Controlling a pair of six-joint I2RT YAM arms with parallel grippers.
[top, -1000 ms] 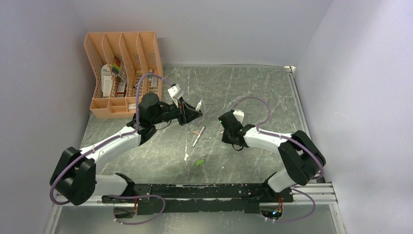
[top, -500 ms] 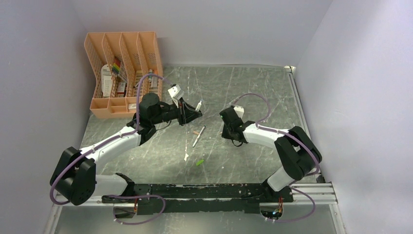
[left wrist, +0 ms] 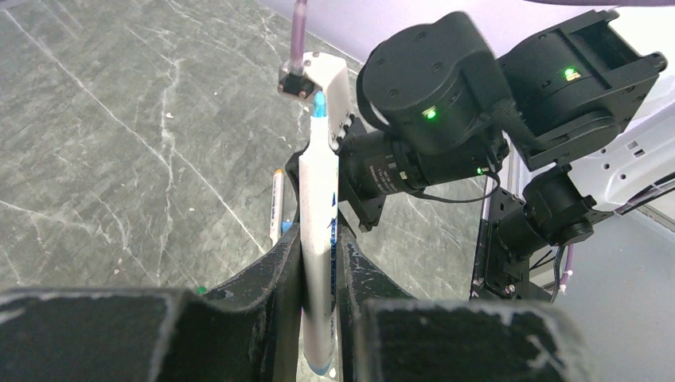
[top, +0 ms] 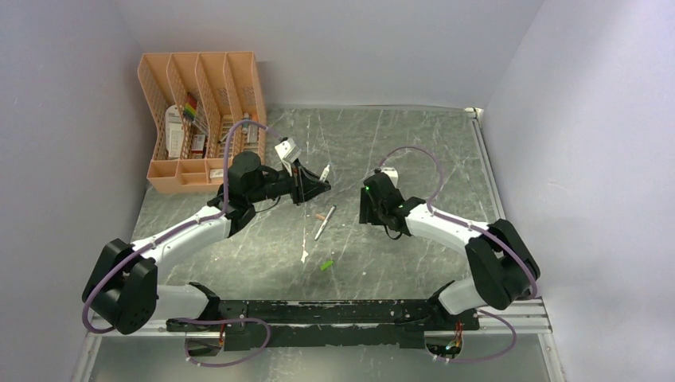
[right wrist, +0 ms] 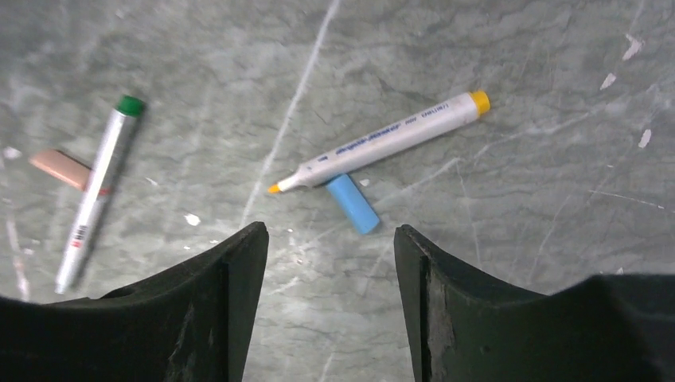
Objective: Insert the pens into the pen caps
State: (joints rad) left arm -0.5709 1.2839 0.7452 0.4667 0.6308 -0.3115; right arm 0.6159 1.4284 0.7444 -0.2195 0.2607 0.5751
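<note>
Your grey table (top: 430, 143) carries a peach organiser (top: 149, 95) in its far left corner, against the wall. Your left arm (top: 191, 231) reaches from its base toward the middle of the table. Your right arm (top: 446, 227) bends in from the right. The two wrists face each other, near but apart.

Your left gripper (left wrist: 318, 263) is clamped on the blue pen (left wrist: 320, 207). Both fingers press the white barrel near its lower end, and the pen stands up out of the jaws, blue tip uppermost, clear of the table. Your right gripper (right wrist: 330, 239) hangs over the table with its jaws spread wide and nothing between them.

In the right wrist view, the orange pen (right wrist: 382, 143) lies flat just beyond that gap. It is uncapped, with its orange tip to the lower left and its yellow end to the upper right. The green pen (right wrist: 99, 187) lies flat well to its left, green end farthest from the gripper. Its other end is blurred.

The blue cap (right wrist: 353, 203) lies with one end against the orange pen's barrel, close to the tip. The pink cap (right wrist: 60, 169) lies just beside the green pen, on the side away from the orange pen; you cannot tell whether they touch. The green cap (top: 326, 264) lies alone, nearer the arm bases than the rest.
</note>
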